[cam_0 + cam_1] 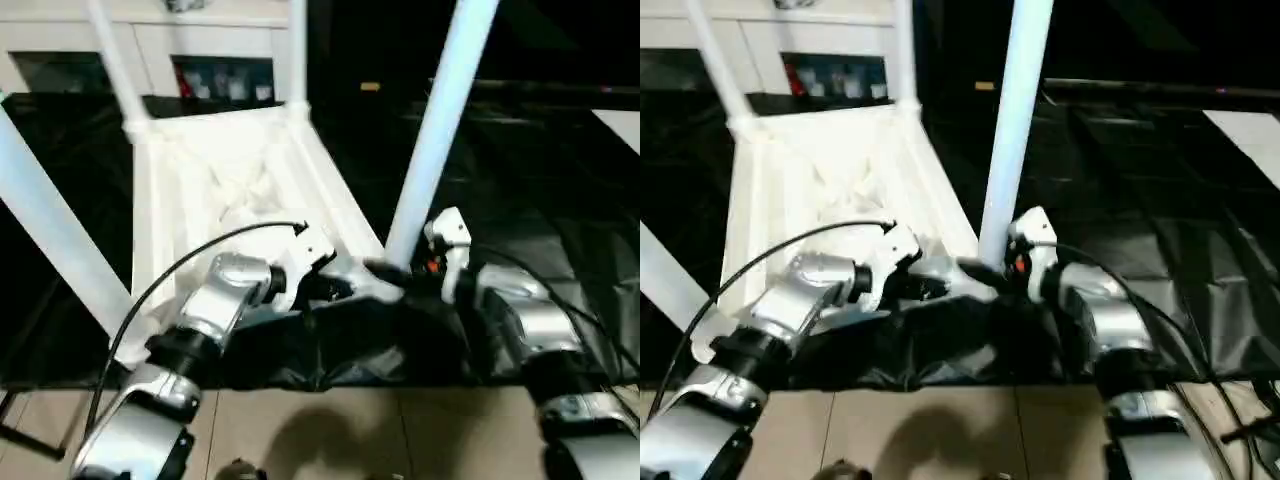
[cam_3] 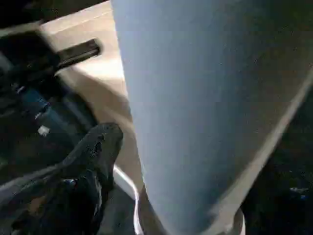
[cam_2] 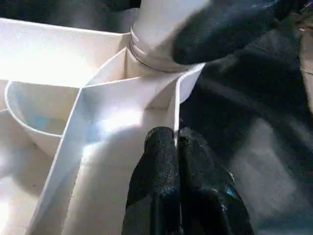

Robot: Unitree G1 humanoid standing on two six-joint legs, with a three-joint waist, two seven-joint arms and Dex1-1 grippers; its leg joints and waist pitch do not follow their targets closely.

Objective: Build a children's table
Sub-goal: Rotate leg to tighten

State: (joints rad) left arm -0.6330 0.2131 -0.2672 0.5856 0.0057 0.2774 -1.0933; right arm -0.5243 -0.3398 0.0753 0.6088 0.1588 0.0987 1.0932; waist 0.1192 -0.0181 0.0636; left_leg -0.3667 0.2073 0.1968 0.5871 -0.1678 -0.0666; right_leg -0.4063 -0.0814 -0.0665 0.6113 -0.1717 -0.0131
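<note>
L hand (image 3: 178, 147) pinched on table (image 1: 200, 180) rim — R hand (image 1: 395, 268) gripping near-right leg (image 1: 435, 130) at its socket.

White plastic children's table (image 1: 215, 190) upside down on black sheet, 4 tapered legs (image 1: 440, 120) pointing up.

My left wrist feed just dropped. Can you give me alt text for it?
The left gripper pinches the thin raised rim of the upturned white plastic table top, its fingers closed on it, beside the corner socket holding a round white leg.
</note>
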